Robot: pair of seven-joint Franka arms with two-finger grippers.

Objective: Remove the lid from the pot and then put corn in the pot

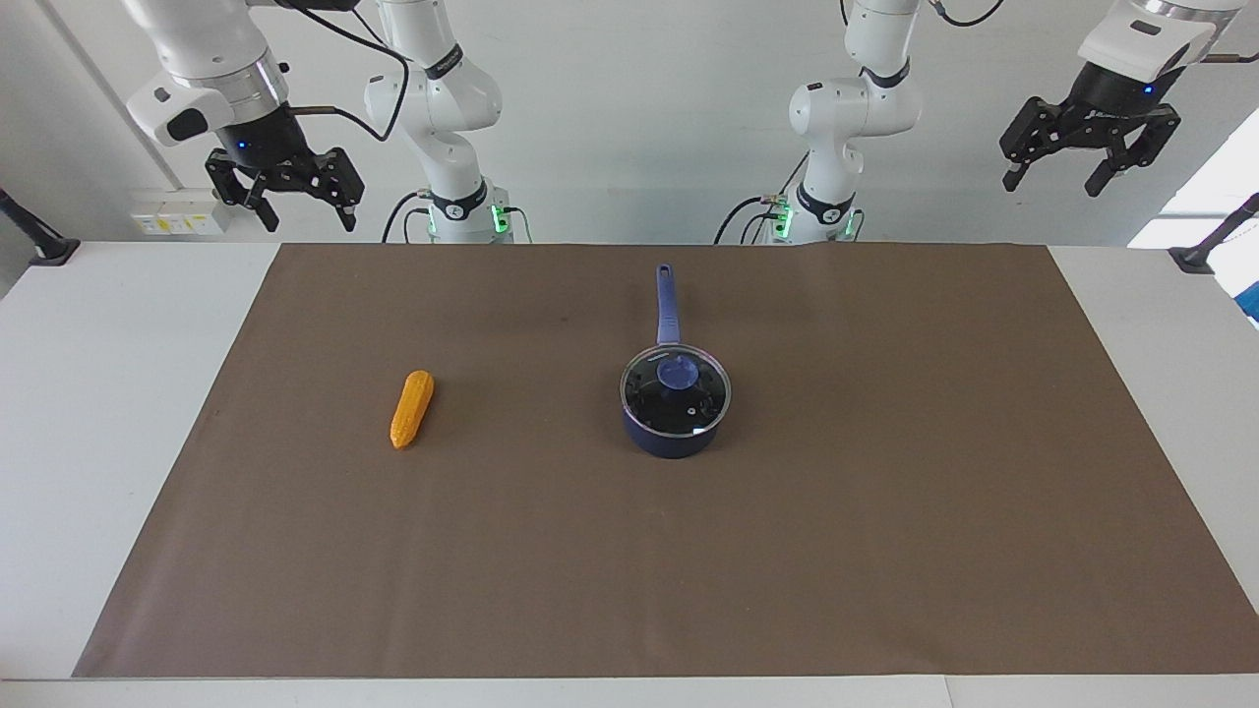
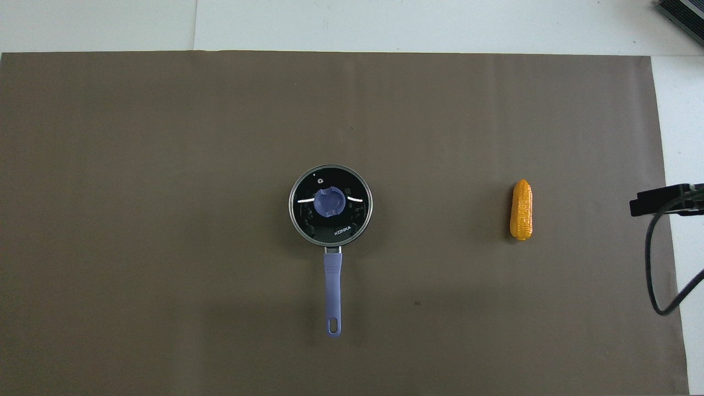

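Neither step of the task has begun, as far as these views show. The lid (image 1: 676, 388) sits squarely closed on the pot (image 1: 673, 439), which stands near the middle of the brown mat (image 1: 885, 511), its long handle pointing straight toward the robots' edge of the table. The corn (image 1: 412, 409) lies flat on the mat, well apart from the pot and toward the right arm's end, about as far from the robots as the pot and lying roughly parallel to the pot's handle. Both arms wait, raised high at their own ends of the table: the right gripper (image 1: 301, 214) hangs by the middle of one end of the mat, its fingers spread and holding nothing; the left gripper (image 1: 1054, 181) hangs out past the middle of the other end, likewise spread and empty. So everything is left to do: the lid must come off by its centre knob and be set aside, then the corn must be picked up and dropped into the pot.
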